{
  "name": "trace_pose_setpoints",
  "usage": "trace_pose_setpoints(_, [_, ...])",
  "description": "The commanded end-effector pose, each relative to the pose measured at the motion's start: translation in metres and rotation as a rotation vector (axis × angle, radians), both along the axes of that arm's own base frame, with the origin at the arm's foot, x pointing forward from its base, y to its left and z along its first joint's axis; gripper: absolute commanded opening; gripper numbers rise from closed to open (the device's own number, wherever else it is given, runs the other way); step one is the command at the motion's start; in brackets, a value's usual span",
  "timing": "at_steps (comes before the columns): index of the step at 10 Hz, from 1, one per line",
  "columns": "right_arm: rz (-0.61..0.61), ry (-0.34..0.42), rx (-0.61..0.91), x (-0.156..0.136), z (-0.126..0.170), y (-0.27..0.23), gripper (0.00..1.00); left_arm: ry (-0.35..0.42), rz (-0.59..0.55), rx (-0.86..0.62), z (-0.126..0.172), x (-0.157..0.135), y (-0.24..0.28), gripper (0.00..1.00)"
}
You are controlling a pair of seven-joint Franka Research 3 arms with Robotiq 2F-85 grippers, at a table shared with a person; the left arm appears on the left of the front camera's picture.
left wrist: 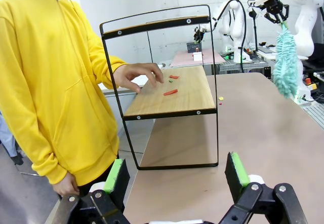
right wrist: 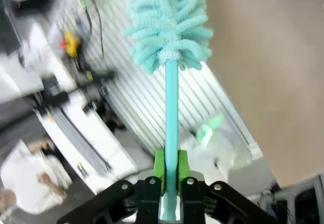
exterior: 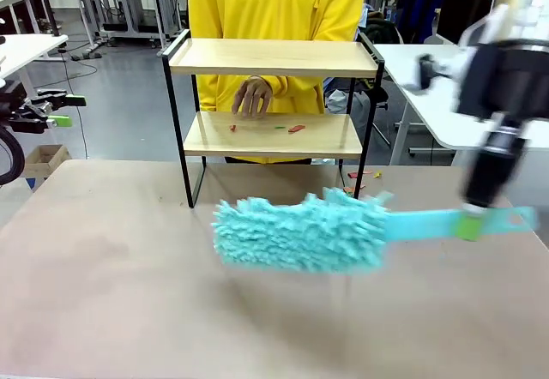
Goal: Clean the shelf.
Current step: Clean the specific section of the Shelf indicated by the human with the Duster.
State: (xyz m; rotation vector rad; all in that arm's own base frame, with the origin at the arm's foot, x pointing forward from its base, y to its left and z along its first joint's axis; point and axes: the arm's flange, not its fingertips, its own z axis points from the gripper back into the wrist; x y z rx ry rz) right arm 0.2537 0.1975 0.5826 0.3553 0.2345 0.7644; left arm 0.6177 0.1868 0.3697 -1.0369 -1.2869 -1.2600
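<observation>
The shelf point(exterior: 273, 135) stands at the table's far side, a two-tier rack of light wood boards in a black frame; it also appears in the left wrist view as the shelf point(left wrist: 174, 96). Small red and green scraps point(exterior: 295, 128) lie on its lower board. A person's hand point(exterior: 252, 97) rests over that board. My right gripper point(exterior: 471, 225) is shut on the handle of a teal fluffy duster point(exterior: 300, 231), held level above the table in front of the shelf. From the right wrist, the duster point(right wrist: 169, 19) points away between the shut fingers. My left gripper point(left wrist: 177, 177) is open at the far left.
A few scraps point(exterior: 360, 176) lie on the tabletop point(exterior: 129, 293) by the shelf's right leg. The person in a yellow hoodie point(exterior: 274, 2) stands right behind the shelf. White tables point(exterior: 429, 87) stand to the right and left beyond.
</observation>
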Motion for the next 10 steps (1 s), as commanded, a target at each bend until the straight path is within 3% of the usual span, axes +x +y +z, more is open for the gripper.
trace_pose_setpoints(1, [-0.173,-0.081,0.067,0.003,0.000,0.050,0.13,-0.001,-0.002,0.000,0.002,-0.001,-0.001,1.00])
trace_pose_setpoints(3, [-0.316,-0.141,0.160,-0.003,-0.001,0.090,0.13,-0.001,-0.002,0.000,0.002,-0.001,-0.001,1.00])
trace_pose_setpoints(6, [-0.562,-0.239,0.183,-0.007,-0.001,0.123,0.13,-0.001,-0.002,0.000,0.002,-0.001,-0.001,1.00])
trace_pose_setpoints(7, [-0.586,-0.257,0.164,-0.006,-0.004,0.127,0.13,-0.001,-0.002,0.000,0.002,-0.001,-0.001,1.00])
trace_pose_setpoints(8, [-0.459,-0.185,0.192,-0.003,0.008,0.118,0.13,-0.001,-0.002,0.000,0.002,-0.001,-0.001,1.00])
trace_pose_setpoints(10, [-0.459,-0.185,0.192,-0.003,0.008,0.118,0.13,-0.001,-0.002,0.000,0.002,-0.001,-0.001,1.00])
